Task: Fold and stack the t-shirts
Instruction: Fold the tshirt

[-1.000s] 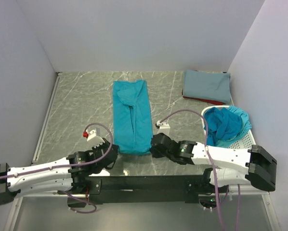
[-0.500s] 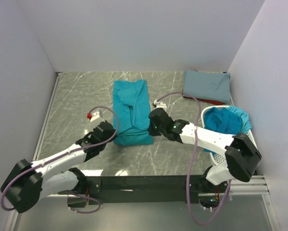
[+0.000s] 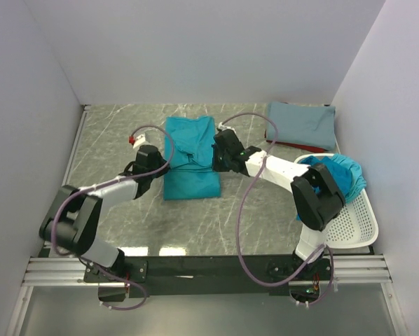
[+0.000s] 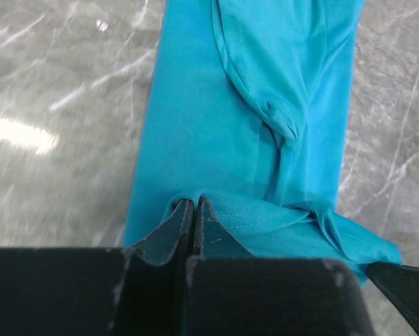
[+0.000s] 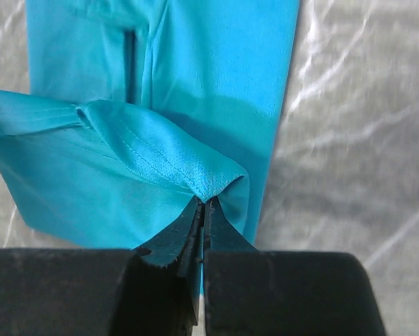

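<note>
Arms stretch toward mid-frame from either side, left gripper point(image 3: 160, 165) and right gripper point(image 3: 216, 161) each pinched tight on the teal t-shirt point(image 3: 190, 143), its edge lifted.

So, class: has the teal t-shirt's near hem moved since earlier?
Yes: the teal t-shirt's hem moved away from the table's near edge, toward the back wall.

Three single shirts: one teal shirt point(image 3: 190, 157) mid-table, one grey shirt point(image 3: 302, 124) folded far right, and one red shirt point(image 3: 302, 147), only an edge showing under the grey. One teal heap point(image 3: 335, 178) lies in the back part of the one basket point(image 3: 353, 224) at the right; how many shirts are in it cannot be told. Two arms: left arm point(image 3: 111, 187), right arm point(image 3: 276, 168). One table point(image 3: 111, 133).
</note>
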{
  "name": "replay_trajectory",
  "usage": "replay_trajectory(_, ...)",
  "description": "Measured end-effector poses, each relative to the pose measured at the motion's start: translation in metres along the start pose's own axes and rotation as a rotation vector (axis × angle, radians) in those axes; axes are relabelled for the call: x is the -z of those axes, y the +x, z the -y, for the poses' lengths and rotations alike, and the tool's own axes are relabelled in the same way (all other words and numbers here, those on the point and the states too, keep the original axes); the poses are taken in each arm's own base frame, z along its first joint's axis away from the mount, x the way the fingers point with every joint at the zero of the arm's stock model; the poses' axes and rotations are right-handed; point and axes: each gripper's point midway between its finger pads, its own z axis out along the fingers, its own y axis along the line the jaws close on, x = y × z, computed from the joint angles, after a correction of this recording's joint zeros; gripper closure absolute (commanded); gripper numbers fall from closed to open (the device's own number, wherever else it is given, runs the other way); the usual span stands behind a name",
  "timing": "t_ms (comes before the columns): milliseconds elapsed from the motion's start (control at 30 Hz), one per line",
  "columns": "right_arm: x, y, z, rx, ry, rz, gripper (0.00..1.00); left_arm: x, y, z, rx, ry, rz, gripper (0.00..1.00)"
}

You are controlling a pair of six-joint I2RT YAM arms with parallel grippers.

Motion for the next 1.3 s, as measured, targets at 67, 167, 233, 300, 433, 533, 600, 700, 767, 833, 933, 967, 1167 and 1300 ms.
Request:
replay_trajectory(67,-0.010,-0.007,0.001,-0.001,-0.003,-0.004,1.00,-0.014,0.000,-0.001,-0.005,0.000,-0.018,1.00)
replay_trajectory(167,-0.023,-0.018,0.004,-0.004,-0.005,-0.011,1.00,-0.036,-0.001,0.001,-0.014,0.009,-0.044,1.00)
replay_trajectory(233,-0.031,-0.028,0.006,-0.009,-0.004,-0.011,1.00,-0.050,-0.003,0.002,-0.020,0.007,-0.056,1.00)
replay_trajectory(300,-0.037,-0.036,0.007,-0.009,-0.006,-0.012,1.00,-0.061,-0.005,0.003,-0.019,0.005,-0.060,1.00)
replay_trajectory(433,-0.053,-0.053,0.007,-0.010,-0.022,-0.012,0.90,-0.076,-0.011,0.001,-0.011,-0.007,-0.061,0.98)
replay_trajectory(533,-0.062,-0.061,0.009,-0.012,-0.028,-0.025,0.62,-0.085,-0.020,0.001,-0.009,-0.020,-0.053,0.53)
replay_trajectory(600,-0.064,-0.066,0.011,-0.012,-0.030,-0.027,0.55,-0.087,-0.028,0.002,-0.008,-0.025,-0.040,0.27)
replay_trajectory(700,-0.061,-0.078,0.014,-0.009,-0.036,-0.016,0.51,-0.089,-0.040,0.004,-0.007,-0.037,-0.011,0.19)
replay_trajectory(767,-0.058,-0.090,0.013,-0.006,-0.044,0.007,0.51,-0.090,-0.045,0.004,-0.011,-0.045,0.004,0.19)
replay_trajectory(833,-0.056,-0.097,0.012,0.001,-0.051,0.021,0.50,-0.089,-0.046,0.003,-0.016,-0.048,0.005,0.19)
replay_trajectory(933,-0.053,-0.098,0.012,0.009,-0.056,0.024,0.51,-0.085,-0.043,-0.001,-0.020,-0.052,0.004,0.19)
replay_trajectory(967,-0.052,-0.097,0.012,0.011,-0.060,0.025,0.50,-0.082,-0.040,-0.004,-0.021,-0.058,-0.001,0.19)
replay_trajectory(1167,-0.038,-0.063,0.022,0.012,-0.070,-0.019,0.51,-0.055,-0.012,-0.033,-0.024,-0.092,-0.040,0.20)
replay_trajectory(1300,-0.033,-0.028,0.030,0.005,-0.069,-0.065,0.51,-0.031,0.005,-0.048,-0.023,-0.098,-0.058,0.20)
